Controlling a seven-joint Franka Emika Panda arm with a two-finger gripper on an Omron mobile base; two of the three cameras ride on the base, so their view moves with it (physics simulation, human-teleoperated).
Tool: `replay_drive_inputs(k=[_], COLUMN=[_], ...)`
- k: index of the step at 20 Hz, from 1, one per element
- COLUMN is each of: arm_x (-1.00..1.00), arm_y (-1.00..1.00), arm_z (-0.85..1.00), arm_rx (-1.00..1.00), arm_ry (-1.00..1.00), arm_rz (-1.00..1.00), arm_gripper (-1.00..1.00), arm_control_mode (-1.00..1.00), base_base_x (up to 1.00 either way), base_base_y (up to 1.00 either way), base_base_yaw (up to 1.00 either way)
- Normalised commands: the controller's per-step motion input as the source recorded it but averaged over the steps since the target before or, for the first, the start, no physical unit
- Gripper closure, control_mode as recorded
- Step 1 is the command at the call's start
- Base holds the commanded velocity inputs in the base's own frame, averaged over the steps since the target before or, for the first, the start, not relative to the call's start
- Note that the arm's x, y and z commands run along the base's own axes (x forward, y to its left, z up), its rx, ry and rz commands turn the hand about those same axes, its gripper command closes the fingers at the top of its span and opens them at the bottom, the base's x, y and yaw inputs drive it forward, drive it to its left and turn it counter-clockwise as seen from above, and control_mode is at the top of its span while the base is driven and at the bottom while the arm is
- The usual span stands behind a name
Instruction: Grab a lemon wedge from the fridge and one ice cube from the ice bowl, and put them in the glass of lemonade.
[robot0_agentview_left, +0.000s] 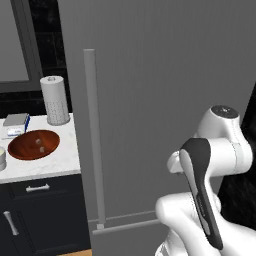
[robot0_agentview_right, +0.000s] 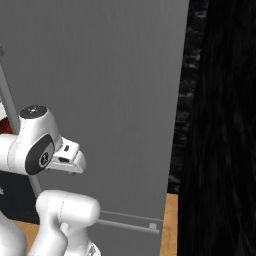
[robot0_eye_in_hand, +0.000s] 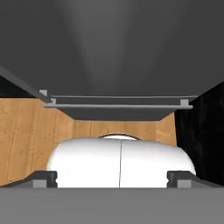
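The tall grey fridge (robot0_agentview_left: 165, 75) stands shut, its long vertical bar handle (robot0_agentview_left: 94, 140) at its left edge. Left of it, on the white desk (robot0_agentview_left: 55, 160), sits the glossy reddish-brown ice bowl (robot0_agentview_left: 33, 144). The end effector (robot0_eye_in_hand: 112, 179) gapes wide, empty.

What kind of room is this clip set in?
A kitchen, rendered rather than real. A tall grey fridge with a long bar handle stands shut beside a white counter over dark cabinets. On the counter are a paper towel roll and a reddish-brown bowl.
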Motion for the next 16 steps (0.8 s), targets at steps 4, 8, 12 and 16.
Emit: replay_drive_inputs(k=[4, 8, 12, 16], arm_x=[0.05, 0.32, 0.27, 0.13], arm_y=[-0.11, -0.17, -0.01, 0.0], arm_z=[0.14, 0.07, 0.0, 0.0], arm_rx=[0.0, 0.0, 0.0, 0.0], arm_ry=[-0.27, -0.18, -0.01, 0.0], arm_rz=[0.0, 0.0, 0.0, 0.0], arm_gripper=[-1.0, -1.0, -1.0, -1.0], arm_control_mode=[-1.0, -1.0, -1.0, -1.0], base_base_x=[0.0, 0.0, 0.0, 0.0], base_base_y=[0.0, 0.0, 0.0, 0.0], base_base_yaw=[0.0, 0.0, 0.0, 0.0])
